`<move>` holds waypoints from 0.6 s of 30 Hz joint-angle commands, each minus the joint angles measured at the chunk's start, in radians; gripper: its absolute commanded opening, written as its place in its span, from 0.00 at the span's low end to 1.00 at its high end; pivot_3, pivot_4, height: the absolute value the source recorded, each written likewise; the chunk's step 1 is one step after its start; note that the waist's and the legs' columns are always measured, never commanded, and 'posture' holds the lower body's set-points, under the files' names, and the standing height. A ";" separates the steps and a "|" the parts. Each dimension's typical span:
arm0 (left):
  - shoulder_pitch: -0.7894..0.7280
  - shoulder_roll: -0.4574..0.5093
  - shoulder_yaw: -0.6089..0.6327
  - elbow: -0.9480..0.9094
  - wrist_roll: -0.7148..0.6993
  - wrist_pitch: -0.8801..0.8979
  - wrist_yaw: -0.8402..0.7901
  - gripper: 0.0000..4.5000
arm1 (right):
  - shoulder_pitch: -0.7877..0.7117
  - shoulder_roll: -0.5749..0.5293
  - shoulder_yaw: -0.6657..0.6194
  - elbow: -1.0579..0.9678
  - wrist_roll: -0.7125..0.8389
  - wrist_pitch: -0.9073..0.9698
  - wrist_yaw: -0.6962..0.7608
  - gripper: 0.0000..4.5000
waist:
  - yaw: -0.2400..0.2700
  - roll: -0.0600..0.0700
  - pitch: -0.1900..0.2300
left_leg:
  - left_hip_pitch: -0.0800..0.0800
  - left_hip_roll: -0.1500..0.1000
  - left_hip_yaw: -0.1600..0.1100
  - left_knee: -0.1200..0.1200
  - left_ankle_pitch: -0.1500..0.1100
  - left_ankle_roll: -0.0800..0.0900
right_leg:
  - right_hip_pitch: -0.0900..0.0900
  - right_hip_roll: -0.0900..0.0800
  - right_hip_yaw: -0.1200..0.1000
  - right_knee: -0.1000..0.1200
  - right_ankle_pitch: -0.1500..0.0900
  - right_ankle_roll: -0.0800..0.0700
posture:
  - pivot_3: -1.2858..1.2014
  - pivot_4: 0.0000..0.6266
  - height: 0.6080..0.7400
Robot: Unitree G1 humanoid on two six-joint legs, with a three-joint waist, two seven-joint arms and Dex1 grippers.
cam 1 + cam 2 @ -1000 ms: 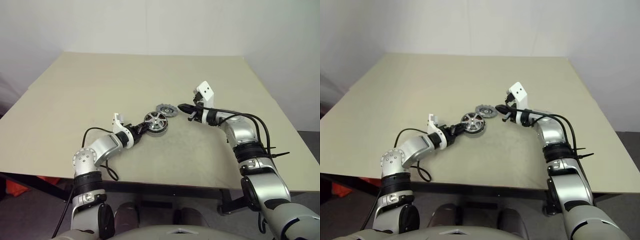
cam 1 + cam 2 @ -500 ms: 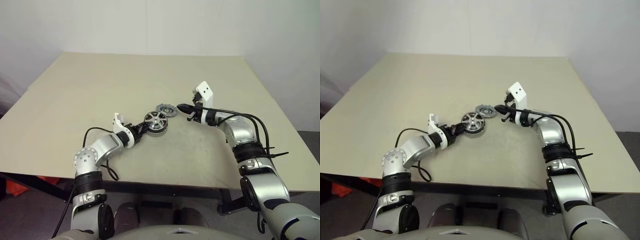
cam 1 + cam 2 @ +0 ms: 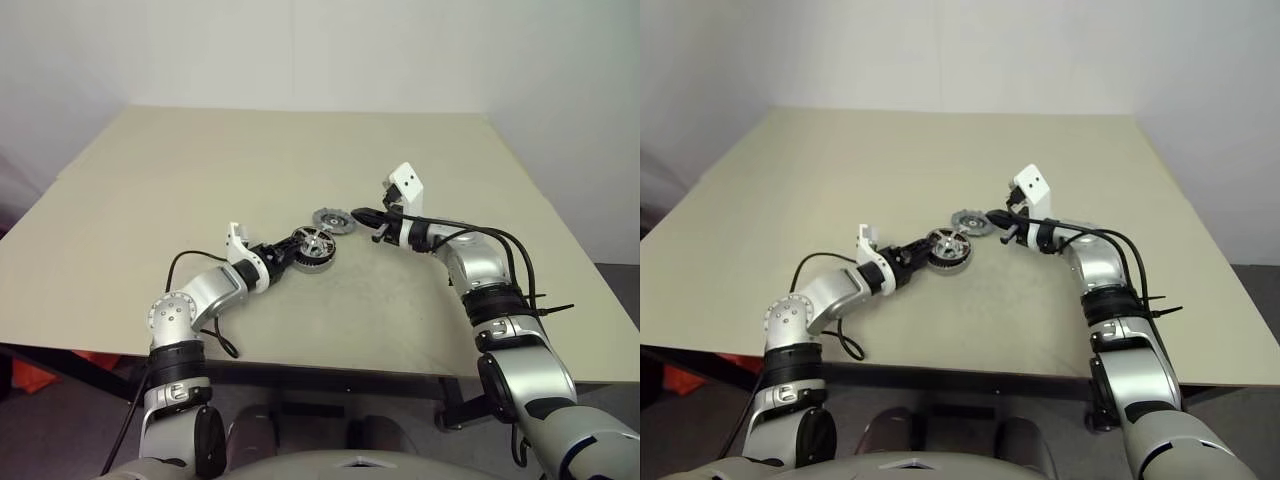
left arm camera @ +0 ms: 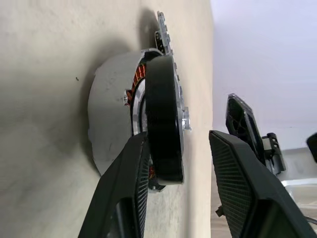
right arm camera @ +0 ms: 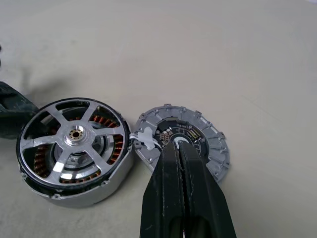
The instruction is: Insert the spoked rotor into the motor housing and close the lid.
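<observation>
I observed the spoked rotor [image 5: 74, 141] seated in the motor housing [image 5: 101, 186], its dark rim tilted up on one side so that the copper windings showed beneath it. The assembly rested on the table [image 3: 200, 170] near the middle, somewhat toward the near edge.

The lid [image 5: 203, 136] lay flat on the table just beside the housing, on the side toward the far edge and the right edge. Its rim appeared to touch the housing.

The left tool [image 4: 181, 163] stood released. Its two fingers [image 4: 129, 188] were parted on either side of the rotor rim. One finger lay against the rim at the housing side. The other stood clear of the rotor face.

The right tool [image 5: 181, 163] was clenched, its fingers pressed together with nothing between them. Its tip sat at the right edge of the lid. I could not tell whether it touched the lid.
</observation>
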 commanded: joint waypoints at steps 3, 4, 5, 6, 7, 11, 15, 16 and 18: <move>0.034 0.082 0.035 -0.135 -0.157 -0.002 0.080 0.45 | -0.020 0.001 -0.014 -0.036 0.013 -0.018 0.000 0.00 | -0.001 0.000 0.000 | -0.002 0.000 0.000 0.000 0.000 0.000 | -0.002 0.000 0.000 0.000 0.000 0.000 | 0.52 0.00 1.00; 0.042 0.098 0.034 -0.149 -0.180 -0.008 0.093 0.45 | -0.020 0.002 -0.013 -0.037 0.013 -0.018 0.000 0.00 | 0.000 0.000 0.000 | -0.003 0.000 0.000 0.000 0.000 0.000 | -0.002 0.000 0.000 0.000 0.000 0.000 | 0.52 0.00 1.00; 0.047 0.110 0.031 -0.160 -0.200 -0.016 0.106 0.45 | -0.020 0.003 -0.013 -0.037 0.013 -0.018 0.001 0.00 | 0.000 0.000 0.000 | -0.003 0.000 0.000 0.000 0.000 0.000 | -0.002 0.000 0.000 0.000 0.000 0.000 | 0.52 0.00 1.00; 0.052 0.120 0.027 -0.172 -0.220 -0.024 0.120 0.45 | -0.021 0.005 -0.012 -0.036 0.013 -0.017 0.001 0.00 | 0.000 0.000 0.000 | -0.003 0.000 0.000 0.000 0.000 0.000 | -0.002 0.000 0.000 0.000 0.000 0.000 | 0.52 0.00 1.00; 0.056 0.127 0.021 -0.181 -0.236 -0.033 0.131 0.45 | -0.021 0.005 -0.011 -0.036 0.013 -0.017 0.002 0.00 | 0.001 0.000 0.000 | -0.003 0.000 0.000 0.000 0.000 0.000 | -0.002 0.000 0.000 0.000 0.000 0.000 | 0.52 0.00 1.00; 0.060 0.158 -0.007 -0.197 -0.236 -0.065 0.129 0.45 | -0.030 0.024 -0.010 -0.045 0.029 -0.011 0.019 0.00 | 0.004 0.000 0.000 | -0.002 -0.001 0.000 0.000 0.000 -0.001 | -0.001 0.000 0.000 0.000 0.000 0.000 | 0.52 0.00 1.00; 0.049 0.181 -0.037 -0.199 -0.170 -0.104 0.094 0.45 | -0.006 0.092 0.038 -0.104 0.024 0.016 0.031 0.00 | -0.003 0.000 0.000 | -0.001 0.000 0.000 0.000 0.002 -0.003 | -0.001 0.000 0.000 0.002 0.000 0.000 | 0.52 0.00 1.00; 0.048 0.187 -0.044 -0.200 -0.153 -0.113 0.086 0.45 | -0.003 0.105 0.043 -0.108 0.020 0.019 0.028 0.00 | -0.004 0.000 0.000 | -0.001 0.001 0.000 0.000 0.002 -0.003 | -0.001 0.001 0.000 0.002 0.000 0.000 | 0.52 0.00 1.00; 0.044 0.199 -0.048 -0.197 -0.125 -0.132 0.066 0.45 | -0.001 0.130 0.051 -0.116 0.021 0.035 0.021 0.00 | -0.005 0.000 0.000 | -0.001 0.001 0.000 0.000 0.002 -0.003 | -0.001 0.001 0.000 0.002 0.000 0.000 | 0.52 0.00 1.00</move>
